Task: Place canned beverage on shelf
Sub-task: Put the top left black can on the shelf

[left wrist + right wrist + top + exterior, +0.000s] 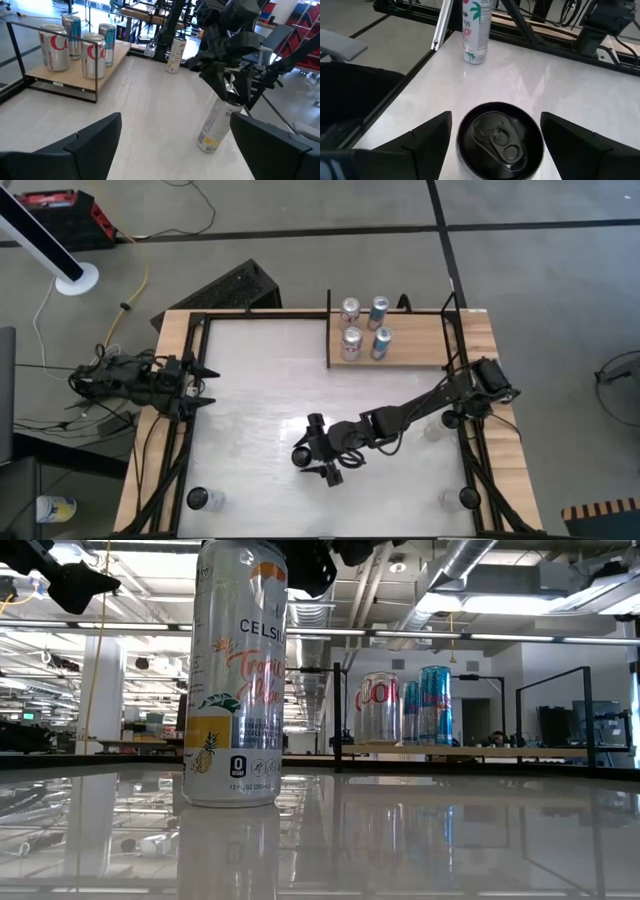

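A tall white canned beverage (235, 680) stands upright on its base on the white tabletop, near the table's middle (300, 457). My right gripper (496, 117) is open at the can's top, one finger on either side of the black lid (500, 140). A gap shows beside one finger, and I cannot tell whether the other touches. The shelf (410, 345), a light wooden board with black posts, sits at the far right and holds several cans (75, 45). My left gripper (208, 385) waits open at the table's left edge.
Loose cans stand at the near left corner (205, 499), at the near right corner (460, 498) and beside the right arm's base (432, 430). A black metal frame (190, 440) borders the table. Bare tabletop lies between the can and the shelf.
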### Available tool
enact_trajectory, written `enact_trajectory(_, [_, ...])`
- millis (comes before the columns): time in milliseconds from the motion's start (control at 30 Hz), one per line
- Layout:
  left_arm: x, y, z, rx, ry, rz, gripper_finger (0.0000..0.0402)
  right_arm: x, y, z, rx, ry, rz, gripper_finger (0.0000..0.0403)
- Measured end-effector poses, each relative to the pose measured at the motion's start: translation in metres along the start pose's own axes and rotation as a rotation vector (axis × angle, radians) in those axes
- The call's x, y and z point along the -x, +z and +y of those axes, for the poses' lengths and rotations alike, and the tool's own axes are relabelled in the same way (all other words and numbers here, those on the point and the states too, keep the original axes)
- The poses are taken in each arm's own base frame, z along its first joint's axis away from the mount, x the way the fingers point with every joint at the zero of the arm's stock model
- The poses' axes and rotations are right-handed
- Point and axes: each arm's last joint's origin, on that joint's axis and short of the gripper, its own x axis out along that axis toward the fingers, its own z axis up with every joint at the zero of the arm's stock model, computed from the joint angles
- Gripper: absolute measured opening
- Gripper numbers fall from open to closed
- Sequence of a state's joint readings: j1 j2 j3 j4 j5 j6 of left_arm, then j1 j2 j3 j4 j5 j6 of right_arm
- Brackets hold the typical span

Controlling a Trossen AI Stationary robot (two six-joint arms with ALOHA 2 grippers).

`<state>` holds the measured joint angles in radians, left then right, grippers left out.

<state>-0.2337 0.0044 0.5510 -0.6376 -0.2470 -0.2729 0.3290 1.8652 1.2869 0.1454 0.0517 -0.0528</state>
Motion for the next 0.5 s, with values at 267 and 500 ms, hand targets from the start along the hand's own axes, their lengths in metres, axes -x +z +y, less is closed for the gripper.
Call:
enact_trajectory(267, [0.0000,0.0000,0.0000,0.000,0.000,0.000,0.0357,-0.0006,-0.0017,0.0003,-0.002,0.000,0.014,0.0327])
enact_trajectory(500, [0.0000,0.0000,0.0000,0.000,0.000,0.000,0.0357,-0.0014,-0.0031,-0.0016,-0.029,-0.004,0.022,0.0327])
